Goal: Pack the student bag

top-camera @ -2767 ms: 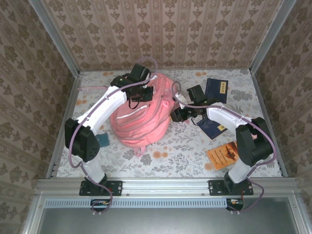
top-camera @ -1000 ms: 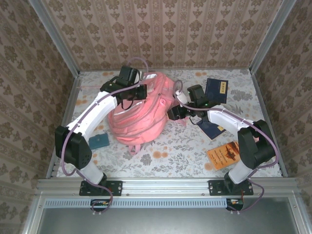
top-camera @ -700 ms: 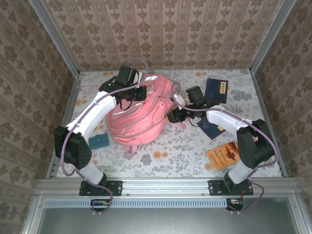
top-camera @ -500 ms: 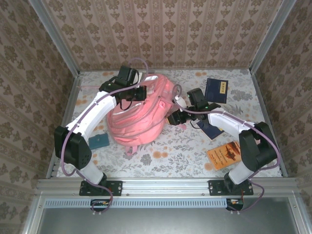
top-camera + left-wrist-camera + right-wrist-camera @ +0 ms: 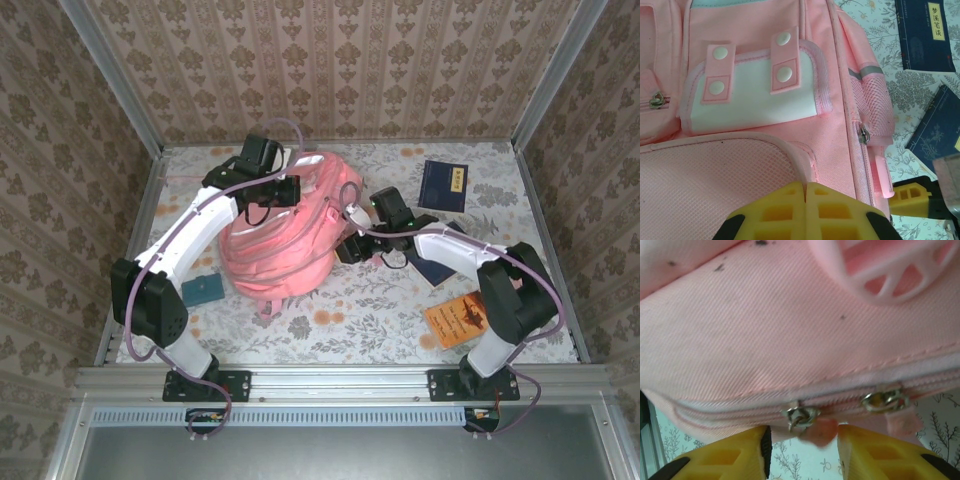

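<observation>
Top external view puts the student bag [image 5: 285, 240] slumped on the floral table [image 5: 400, 300], a little toward 9 o'clock of centre. It is soft pink cloth with a white snap-tabbed pocket flap [image 5: 750, 95], a mesh side pocket [image 5: 867, 107] and a grey stripe [image 5: 866, 72]. It looks limp and light, likely to sag and slide rather than hold its shape, so a pull on the zip probably needs the cloth braced. The soundest places to grip seem to be the fabric pull tab [image 5: 818, 432] by the zip slider [image 5: 800, 416], or a seam. At the bag's 3 o'clock edge the right gripper [image 5: 804, 437] stands part open, a finger either side of that tab and not closed on it. At 11 o'clock the left gripper [image 5: 805, 186] is fully closed against the mesh panel [image 5: 715, 180] — whether cloth is nipped between its fingers cannot be told. A dark blue book [image 5: 443, 185] lies at 2 o'clock of the bag, an orange booklet [image 5: 458, 318] at 4.
</observation>
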